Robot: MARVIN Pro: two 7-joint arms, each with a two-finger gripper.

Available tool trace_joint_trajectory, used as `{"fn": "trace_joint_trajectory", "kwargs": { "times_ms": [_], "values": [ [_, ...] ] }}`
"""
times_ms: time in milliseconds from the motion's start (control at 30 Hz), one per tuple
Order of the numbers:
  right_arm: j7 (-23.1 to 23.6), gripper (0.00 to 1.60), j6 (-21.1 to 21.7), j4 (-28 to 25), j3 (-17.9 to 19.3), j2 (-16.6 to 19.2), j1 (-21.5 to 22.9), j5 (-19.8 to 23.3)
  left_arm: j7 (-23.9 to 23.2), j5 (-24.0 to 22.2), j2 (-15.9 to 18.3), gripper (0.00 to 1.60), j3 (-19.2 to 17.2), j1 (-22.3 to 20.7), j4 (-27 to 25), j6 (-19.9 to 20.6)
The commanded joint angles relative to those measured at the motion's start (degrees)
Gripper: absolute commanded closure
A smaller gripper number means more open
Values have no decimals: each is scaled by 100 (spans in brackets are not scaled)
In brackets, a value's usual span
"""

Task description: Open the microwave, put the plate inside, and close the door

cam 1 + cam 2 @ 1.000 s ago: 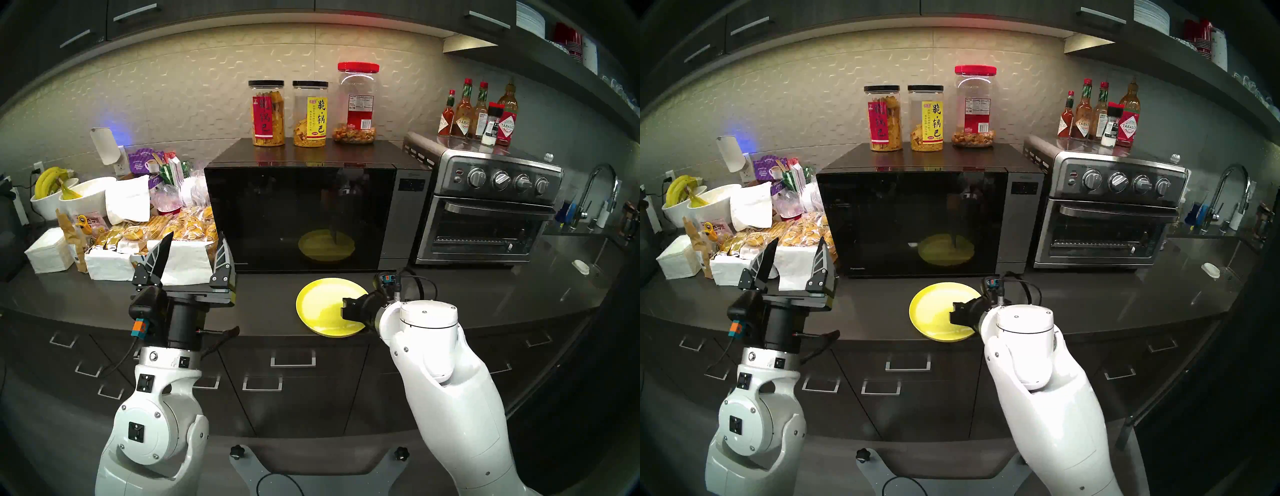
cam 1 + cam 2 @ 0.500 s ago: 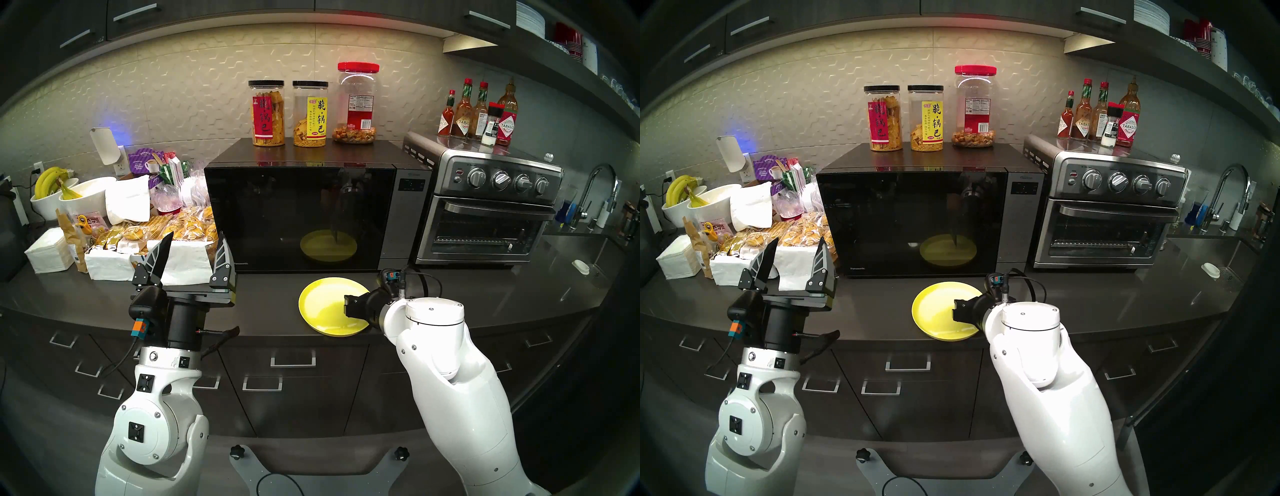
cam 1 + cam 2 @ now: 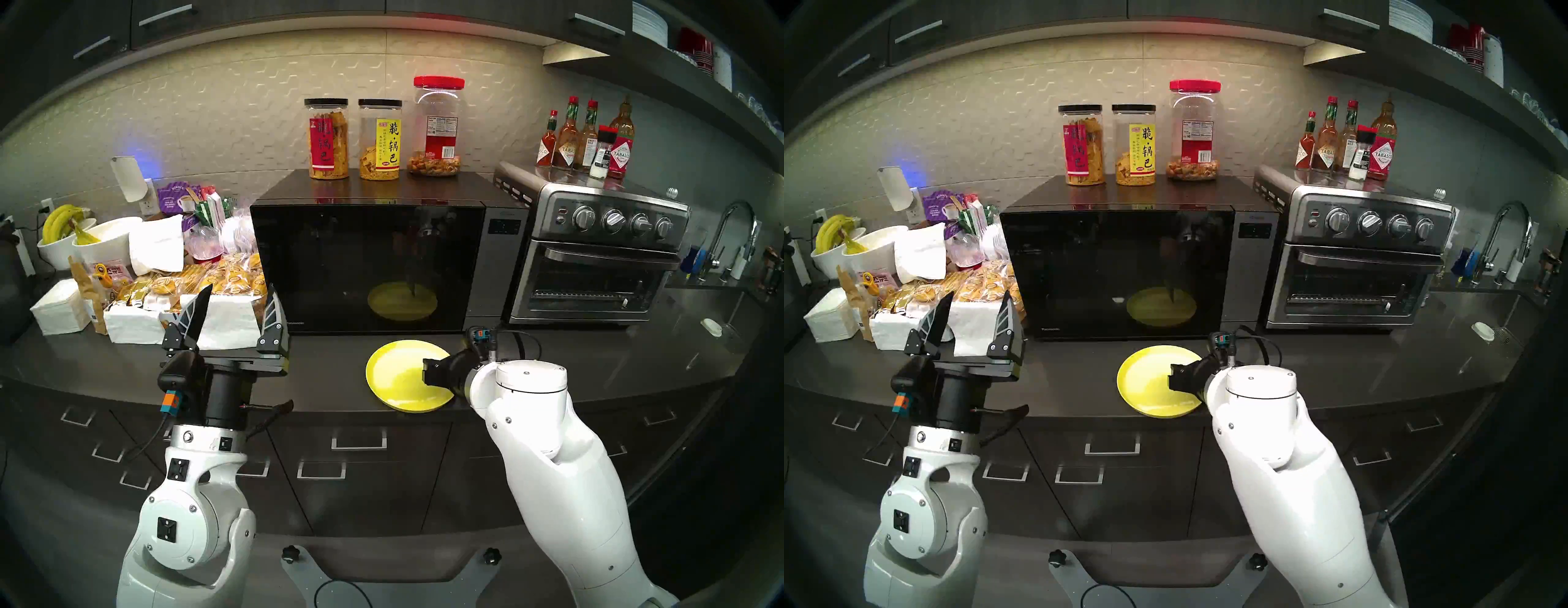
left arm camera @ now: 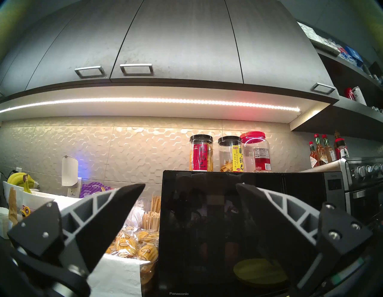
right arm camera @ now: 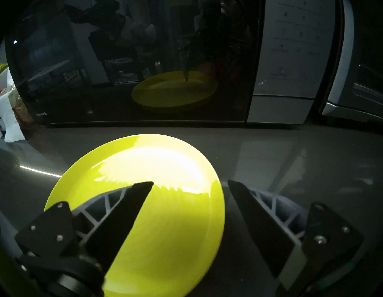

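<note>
The black Panasonic microwave (image 3: 382, 187) stands at the back of the counter with its glossy door (image 3: 365, 263) shut; the glass mirrors the plate. The yellow plate (image 3: 394, 373) lies flat on the counter in front of the door, near the front edge. My right gripper (image 5: 190, 182) hangs open low over the plate's (image 5: 145, 166) right rim, one finger above the plate and the other over bare counter. My left gripper (image 3: 239, 291) points upward, open and empty, in front of the microwave's left edge (image 4: 165, 228).
A steel toaster oven (image 3: 594, 263) with sauce bottles (image 3: 585, 140) on top stands right of the microwave. Three jars (image 3: 326, 140) sit on the microwave. Snack packets (image 3: 191, 293), napkins and banana bowls (image 3: 63, 237) crowd the left counter. A sink faucet (image 3: 734, 229) is far right.
My right arm has shifted slightly to the right, and the plate sits a touch further right with it. The left arm has not moved.
</note>
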Motion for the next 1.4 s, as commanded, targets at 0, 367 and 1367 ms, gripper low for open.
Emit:
{"fn": "trace_joint_trajectory", "kwargs": {
  "times_ms": [0,367,1367],
  "values": [
    [-159,23,-3,101,23,-91,250,58,14,11,-11,0,-6,15,-112,-10],
    [-274,25,-3,337,68,-103,378,220,14,11,-11,0,-6,15,-112,-10],
    [-338,120,-3,540,18,60,471,450,14,12,-11,0,-6,15,-113,-9]
  ]
}}
